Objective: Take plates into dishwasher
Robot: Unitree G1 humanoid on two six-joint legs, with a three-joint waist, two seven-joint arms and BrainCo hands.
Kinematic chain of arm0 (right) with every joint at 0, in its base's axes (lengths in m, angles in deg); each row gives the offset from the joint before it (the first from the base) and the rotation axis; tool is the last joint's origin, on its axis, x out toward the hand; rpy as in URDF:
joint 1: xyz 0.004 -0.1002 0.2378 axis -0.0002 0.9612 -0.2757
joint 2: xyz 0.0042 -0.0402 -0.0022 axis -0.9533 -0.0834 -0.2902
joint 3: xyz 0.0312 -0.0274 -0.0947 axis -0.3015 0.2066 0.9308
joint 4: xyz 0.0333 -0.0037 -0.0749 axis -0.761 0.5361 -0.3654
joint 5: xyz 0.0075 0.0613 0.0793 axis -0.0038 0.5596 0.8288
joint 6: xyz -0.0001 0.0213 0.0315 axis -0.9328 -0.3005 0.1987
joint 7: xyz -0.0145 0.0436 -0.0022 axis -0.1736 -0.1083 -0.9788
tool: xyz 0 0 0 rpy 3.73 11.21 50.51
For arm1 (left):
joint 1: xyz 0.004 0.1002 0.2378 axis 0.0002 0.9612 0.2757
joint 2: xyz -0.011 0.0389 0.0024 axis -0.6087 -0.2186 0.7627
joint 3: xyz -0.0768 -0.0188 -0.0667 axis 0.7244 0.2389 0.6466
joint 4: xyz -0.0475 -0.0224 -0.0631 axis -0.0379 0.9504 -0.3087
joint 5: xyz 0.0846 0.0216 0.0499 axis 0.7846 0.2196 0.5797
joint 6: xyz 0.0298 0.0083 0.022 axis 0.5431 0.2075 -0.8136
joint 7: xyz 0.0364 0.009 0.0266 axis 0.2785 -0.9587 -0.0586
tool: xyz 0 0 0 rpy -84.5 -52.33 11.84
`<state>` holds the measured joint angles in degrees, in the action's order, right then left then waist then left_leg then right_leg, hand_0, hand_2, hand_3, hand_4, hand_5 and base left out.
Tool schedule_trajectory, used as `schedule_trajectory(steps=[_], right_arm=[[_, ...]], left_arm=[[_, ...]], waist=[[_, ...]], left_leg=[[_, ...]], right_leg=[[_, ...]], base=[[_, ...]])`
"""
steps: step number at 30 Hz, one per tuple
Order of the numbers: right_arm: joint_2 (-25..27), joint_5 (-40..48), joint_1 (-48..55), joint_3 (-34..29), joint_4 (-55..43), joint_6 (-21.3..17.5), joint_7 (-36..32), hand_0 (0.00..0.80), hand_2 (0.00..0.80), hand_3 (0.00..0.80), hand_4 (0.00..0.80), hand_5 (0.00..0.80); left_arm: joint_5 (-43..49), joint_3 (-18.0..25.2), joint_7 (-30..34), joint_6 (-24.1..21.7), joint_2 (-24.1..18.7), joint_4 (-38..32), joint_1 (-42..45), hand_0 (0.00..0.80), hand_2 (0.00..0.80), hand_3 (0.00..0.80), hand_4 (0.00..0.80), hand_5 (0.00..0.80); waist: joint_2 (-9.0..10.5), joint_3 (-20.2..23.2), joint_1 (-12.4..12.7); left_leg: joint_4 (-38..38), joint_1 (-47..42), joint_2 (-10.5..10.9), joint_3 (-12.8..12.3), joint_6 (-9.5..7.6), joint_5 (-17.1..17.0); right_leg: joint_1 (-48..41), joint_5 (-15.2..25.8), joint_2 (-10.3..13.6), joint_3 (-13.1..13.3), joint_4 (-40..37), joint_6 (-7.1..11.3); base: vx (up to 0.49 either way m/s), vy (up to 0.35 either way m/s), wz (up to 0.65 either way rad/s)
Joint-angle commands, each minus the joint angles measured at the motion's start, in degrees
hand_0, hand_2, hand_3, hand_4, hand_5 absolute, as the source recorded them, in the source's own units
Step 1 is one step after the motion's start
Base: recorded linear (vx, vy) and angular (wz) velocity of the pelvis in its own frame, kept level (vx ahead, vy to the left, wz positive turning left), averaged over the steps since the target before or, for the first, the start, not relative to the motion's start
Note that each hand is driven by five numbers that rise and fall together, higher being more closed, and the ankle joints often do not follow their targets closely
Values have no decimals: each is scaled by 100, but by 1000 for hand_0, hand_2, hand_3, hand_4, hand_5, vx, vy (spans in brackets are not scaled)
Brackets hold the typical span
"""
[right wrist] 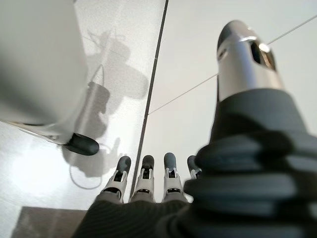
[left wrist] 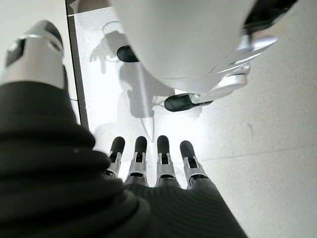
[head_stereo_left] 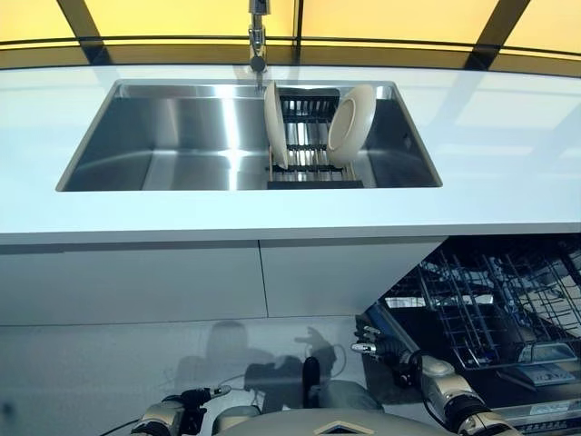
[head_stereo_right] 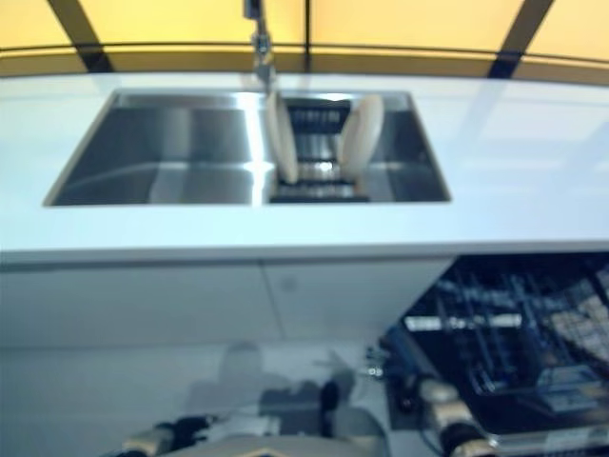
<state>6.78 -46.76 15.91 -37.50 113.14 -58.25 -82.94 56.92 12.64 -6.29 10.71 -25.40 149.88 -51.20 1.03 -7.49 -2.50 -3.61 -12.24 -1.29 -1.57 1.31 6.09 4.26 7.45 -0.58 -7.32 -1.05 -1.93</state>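
- Two plates — left plate (head_stereo_left: 275, 124) and right plate (head_stereo_left: 350, 123) — stand on edge in one dark rack (head_stereo_left: 309, 136) inside the sink (head_stereo_left: 163, 136), at 12 o'clock.
- Both hands hang low, well apart from the plates: left hand (left wrist: 148, 168) at 7 o'clock, right hand (right wrist: 148, 181) at 5 o'clock — fingers straight, holding nothing.
- One open dishwasher (head_stereo_left: 490, 318) sits at 4 o'clock.

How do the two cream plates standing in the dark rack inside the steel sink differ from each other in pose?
The left cream round plate stands nearly upright and shows mostly its thin edge; the right cream round plate leans to the right and shows its broad face. The left plate sits at the left end of the dark wire rack, the right plate at its right end, apart from each other. Both share the cream colour and stand on edge in the steel sink.
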Motion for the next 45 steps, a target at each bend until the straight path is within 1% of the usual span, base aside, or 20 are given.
schedule_trajectory(steps=[1, 4, 6, 8, 9, 10, 11, 12, 13, 14, 15, 16, 19, 23, 28, 32, 36, 41, 44, 45], right_arm=[[19, 134, -87, 231, -575, -1, 66, 0, 0, 0, 0, 0], [80, 120, -93, 225, -787, 131, 52, 0, 0, 0, 0, 0], [210, 89, -95, 227, -1138, 339, -38, 0, 0, 0, 0, 0], [490, 194, -66, 163, -1772, 651, -168, 0, 0, 0, 0, 0], [714, 234, -28, 122, -2254, 833, -428, 0, 0, 0, 0, 0], [945, 291, 9, 58, -2589, 923, -643, 0, 0, 0, 0, 0], [1088, 254, 8, -16, -2724, 903, -814, 0, 0, 0, 0, 0], [1275, 230, -71, -113, -2833, 855, -976, 0, 0, 0, 0, 0], [1463, 275, -153, -226, -2957, 901, -1101, 0, 0, 0, 0, 0], [1636, 317, -205, -352, -3101, 881, -1180, 0, 0, 0, 0, 0], [1946, 470, -298, -539, -3339, 936, -1269, 0, 0, 0, 0, 0], [2042, 530, -301, -600, -3460, 927, -1288, 0, 0, 0, 0, 0], [2461, 888, -226, -1259, -4104, 1242, -1752, 0, 0, 0, 0, 0], [2858, 1384, -255, -1921, -4730, 1168, -2272, 0, 0, 0, 0, 0], [3159, 2418, -781, -2224, -4863, 927, -2402, 0, 0, 0, 0, 0], [3320, 3245, -1396, -2424, -4615, 619, -1873, 0, 0, 0, 0, 0], [3449, 3541, -1907, -2567, -4337, 451, -958, 0, 0, 0, 0, 0], [3813, 3546, -2497, -2469, -4039, 375, -59, 0, 0, 0, 0, 0], [4107, 3600, -2879, -2364, -3828, 417, 300, 0, 0, 0, 0, 0], [4251, 3509, -3233, -2210, -3640, 523, 495, 0, 0, 0, 0, 0]], left_arm=[[-33, 101, -91, 147, -190, 35, -5, 0, 0, 0, 0, 0], [27, 110, -111, 263, -188, -103, -8, 0, 0, 0, 0, 0], [2, 96, -130, 269, -157, -158, -6, 0, 0, 0, 0, 0], [23, 104, -130, 216, -125, -267, 22, 0, 0, 0, 0, 0], [40, 127, -112, 194, -104, -358, 74, 0, 0, 0, 0, 0], [35, 147, -111, 188, -110, -415, 108, 0, 0, 0, 0, 0], [12, 169, -152, 185, -116, -455, 135, 0, 0, 0, 0, 0], [-3, 214, -196, 144, -126, -471, 179, 0, 0, 0, 0, 0], [10, 277, -176, 82, -150, -430, 215, 0, 0, 0, 0, 0], [63, 333, -139, 27, -172, -365, 233, 0, 0, 0, 0, 0], [52, 376, -132, -62, -226, -257, 238, 0, 0, 0, 0, 0], [23, 368, -135, -72, -249, -236, 232, 0, 0, 0, 0, 0], [-42, 437, -101, -141, -345, -133, 292, 0, 0, 0, 0, 0], [-26, 599, -33, -258, -469, -18, 371, 0, 0, 0, 0, 0], [61, 497, 82, -351, -502, 142, 329, 0, 0, 0, 0, 0], [183, 384, 69, -457, -459, 234, 330, 0, 0, 0, 0, 0], [229, 337, 41, -430, -426, 248, 338, 0, 0, 0, 0, 0], [210, 186, 3, -435, -389, 261, 310, 0, 0, 0, 0, 0], [209, 141, -19, -387, -405, 264, 301, 0, 0, 0, 0, 0], [208, 98, -21, -329, -433, 257, 260, 0, 0, 0, 0, 0]], waist=[[98, -82, -90], [92, -42, -123], [130, 4, -175], [211, -16, -187], [266, -85, -155], [309, -154, -101], [279, -196, -58], [254, -233, -6], [208, -264, 37], [183, -305, 96], [207, -270, 115], [185, -241, 105], [108, -15, -44], [119, 147, -157], [170, 265, -140], [218, 335, -65], [255, 388, 7], [277, 413, 89], [307, 444, 147], [333, 466, 201]], left_leg=[[311, 385, 246, -53, -340, -144], [584, 381, 213, -26, -272, 11], [1199, 403, 209, 22, -151, 105], [2425, 786, 207, 150, 7, -387], [3016, 1230, 249, 168, 76, -676], [3243, 1661, 242, 129, 92, -766], [2974, 1779, 117, 51, 123, -790], [2390, 1764, -62, -113, 131, -751], [1783, 1757, -257, -243, 188, -888], [1529, 1853, -330, -201, 245, -1088], [1214, 1711, -223, -85, 190, -877], [958, 1585, -234, -91, 194, -866], [158, 1014, -269, -124, 230, -918], [59, 903, -228, -228, 176, -808], [-53, 907, -220, -308, 136, -732], [-38, 865, -211, -299, 114, -647], [-27, 819, -221, -286, 113, -597], [-27, 786, -231, -250, 129, -581], [-27, 767, -233, -199, 147, -578], [-26, 764, -238, -177, 169, -583]], right_leg=[[194, -251, 573, -11, 657, 783], [138, -371, 561, -28, 673, 662], [84, -432, 563, -57, 675, 513], [-68, -462, 563, -51, 593, 346], [-204, -492, 565, 16, 564, 265], [-336, -536, 561, 134, 537, 240], [-437, -584, 514, 224, 507, 268], [-565, -628, 509, 292, 463, 346], [-701, -662, 488, 345, 384, 416], [-817, -706, 481, 402, 355, 445], [-840, -685, 600, 416, 310, 559], [-839, -693, 615, 380, 305, 594], [-713, -648, 658, 266, 326, 727], [-569, -628, 699, 303, 331, 811], [-558, -606, 687, 324, 194, 837], [-604, -638, 686, 329, 172, 845], [-683, -665, 696, 318, 144, 845], [-770, -684, 696, 279, 100, 831], [-834, -701, 686, 257, 69, 811], [-866, -708, 687, 214, 56, 800]], base=[[55, -102, 0], [48, -84, 8], [29, -63, 8], [37, -59, 11], [105, -40, 4], [150, 6, -5], [205, 81, -24], [233, 157, -53], [250, 183, -67], [243, 177, -66], [188, 130, -63], [143, 112, -62], [105, 97, -46], [46, 32, -28], [6, 4, 4], [35, -5, 4], [44, -9, 5], [35, -18, 1], [32, -30, 0], [0, 0, 0]])
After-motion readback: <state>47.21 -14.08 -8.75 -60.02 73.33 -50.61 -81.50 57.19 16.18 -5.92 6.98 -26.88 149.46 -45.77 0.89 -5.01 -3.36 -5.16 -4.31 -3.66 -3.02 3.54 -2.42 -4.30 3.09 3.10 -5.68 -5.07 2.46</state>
